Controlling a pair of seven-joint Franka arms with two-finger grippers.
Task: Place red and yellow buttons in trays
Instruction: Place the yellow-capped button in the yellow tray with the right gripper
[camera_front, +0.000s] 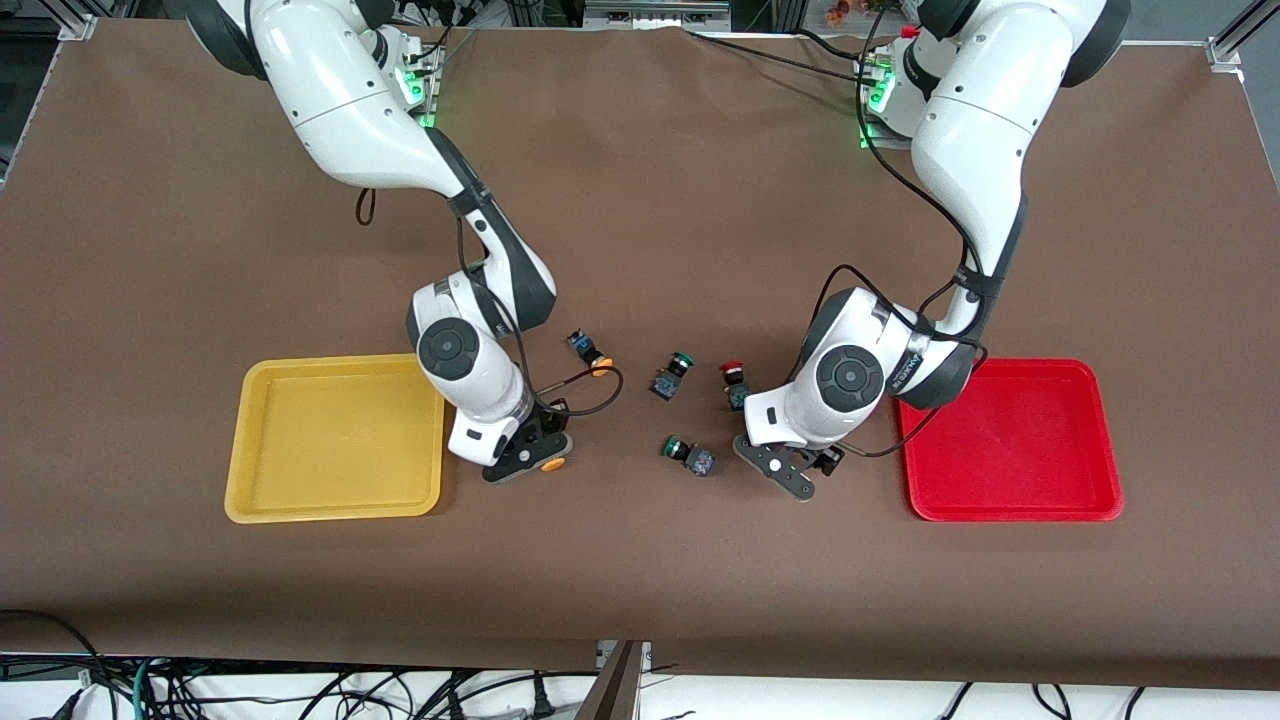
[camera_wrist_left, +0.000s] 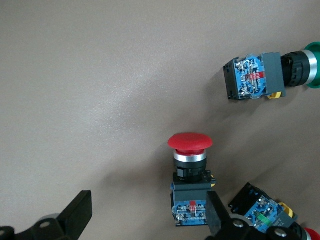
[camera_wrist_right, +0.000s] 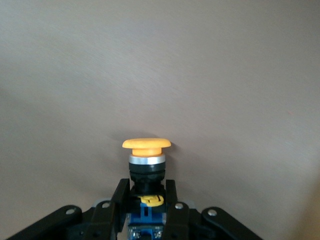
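Observation:
My right gripper (camera_front: 528, 458) is shut on the blue body of a yellow-capped button (camera_wrist_right: 146, 150), whose cap (camera_front: 552, 463) shows low over the table beside the yellow tray (camera_front: 335, 505). A second yellow button (camera_front: 592, 355) lies on the table farther from the front camera. My left gripper (camera_wrist_left: 148, 210) is open, low over the table near the red tray (camera_front: 1010, 505). A red-capped button (camera_wrist_left: 190, 170) lies between its fingers, its body against one finger (camera_wrist_left: 216, 212). Another red button (camera_front: 733, 383) lies beside the left arm's hand.
Two green-capped switches (camera_front: 672, 375) (camera_front: 688, 455) lie on the brown table between the grippers. One green-capped switch (camera_wrist_left: 265, 72) shows in the left wrist view. Another switch (camera_wrist_left: 260, 212) lies just outside the left gripper's finger. Both trays hold nothing.

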